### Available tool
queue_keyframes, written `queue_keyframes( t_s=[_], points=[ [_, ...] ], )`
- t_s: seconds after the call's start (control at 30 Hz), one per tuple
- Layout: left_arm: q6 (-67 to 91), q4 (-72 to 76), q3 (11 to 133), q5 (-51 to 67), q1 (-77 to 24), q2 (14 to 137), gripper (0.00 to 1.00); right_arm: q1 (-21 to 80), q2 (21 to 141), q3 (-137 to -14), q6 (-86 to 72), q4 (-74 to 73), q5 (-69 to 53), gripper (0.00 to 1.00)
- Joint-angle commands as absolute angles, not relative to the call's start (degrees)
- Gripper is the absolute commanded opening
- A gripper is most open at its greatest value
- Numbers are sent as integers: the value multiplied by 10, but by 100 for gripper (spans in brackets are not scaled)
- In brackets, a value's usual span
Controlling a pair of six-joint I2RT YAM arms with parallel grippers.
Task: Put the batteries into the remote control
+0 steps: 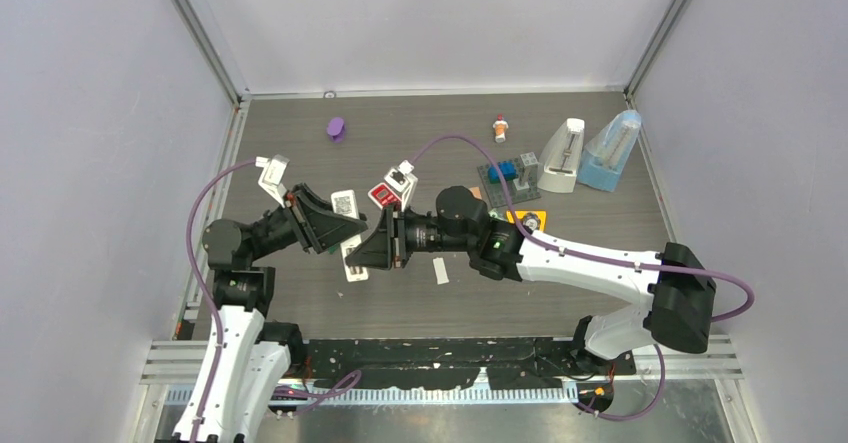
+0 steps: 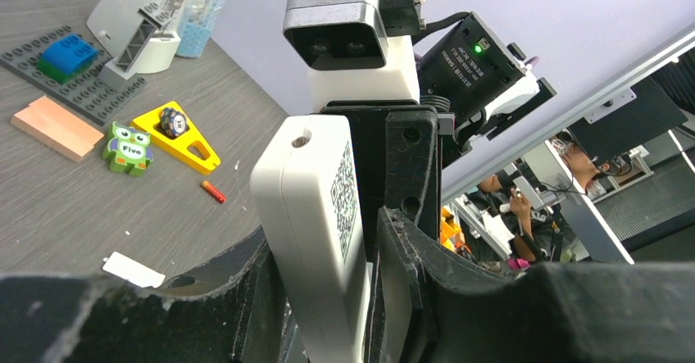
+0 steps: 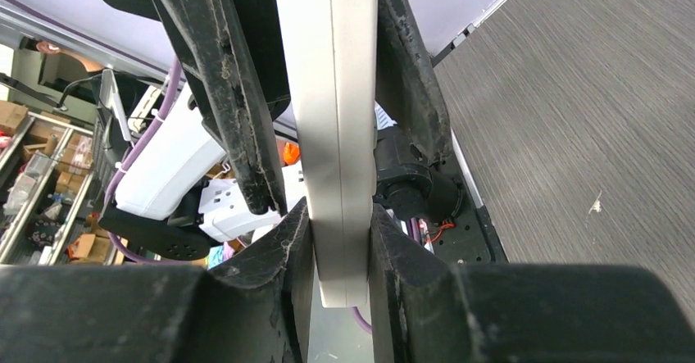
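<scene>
The white remote control (image 2: 307,215) is held in the air above the table's left part, between my two grippers, which meet tip to tip. My right gripper (image 3: 336,215) is shut on its lower end, both pads pressed flat on the remote (image 3: 332,93). My left gripper (image 2: 328,240) straddles the other end. The remote leans on one finger, and a thin dark gap shows at the other finger (image 2: 410,248). A QR label faces that finger. From above, the remote (image 1: 355,270) pokes out below the right gripper (image 1: 362,251) and above the left gripper (image 1: 340,231). One red-orange battery (image 2: 213,192) lies on the table.
A small flat white piece (image 1: 441,271) lies just right of the grippers. Behind them is a red-white box (image 1: 385,195). At the back right stand a yellow triangle (image 2: 176,138), a green owl (image 2: 129,147), a brick plate (image 1: 508,175) and two metronomes (image 1: 563,155).
</scene>
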State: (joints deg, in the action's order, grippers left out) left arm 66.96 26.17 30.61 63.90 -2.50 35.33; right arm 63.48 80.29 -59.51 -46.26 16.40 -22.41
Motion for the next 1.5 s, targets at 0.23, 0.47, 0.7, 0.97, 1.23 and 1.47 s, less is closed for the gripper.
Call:
queue_keyframes(
  t_s=[0.23, 0.47, 0.7, 0.97, 1.23, 1.47],
  points=[
    [668, 290, 310, 640, -25, 353, 29, 610, 801, -573, -483, 262, -310, 9],
    [581, 173, 356, 633, -23, 352, 0, 607, 785, -583, -434, 194, -283, 47],
    [229, -336, 543, 333, -19, 353, 0, 598, 761, -594, -335, 83, -167, 85],
    [237, -520, 619, -107, -19, 378, 0, 590, 915, -700, -112, 7, -112, 79],
    [277, -552, 628, -165, -19, 385, 0, 603, 1109, -879, 102, -79, -122, 76],
    [285, -543, 628, -145, -19, 409, 0, 613, 1210, -927, 208, -60, -139, 75]
  ],
)
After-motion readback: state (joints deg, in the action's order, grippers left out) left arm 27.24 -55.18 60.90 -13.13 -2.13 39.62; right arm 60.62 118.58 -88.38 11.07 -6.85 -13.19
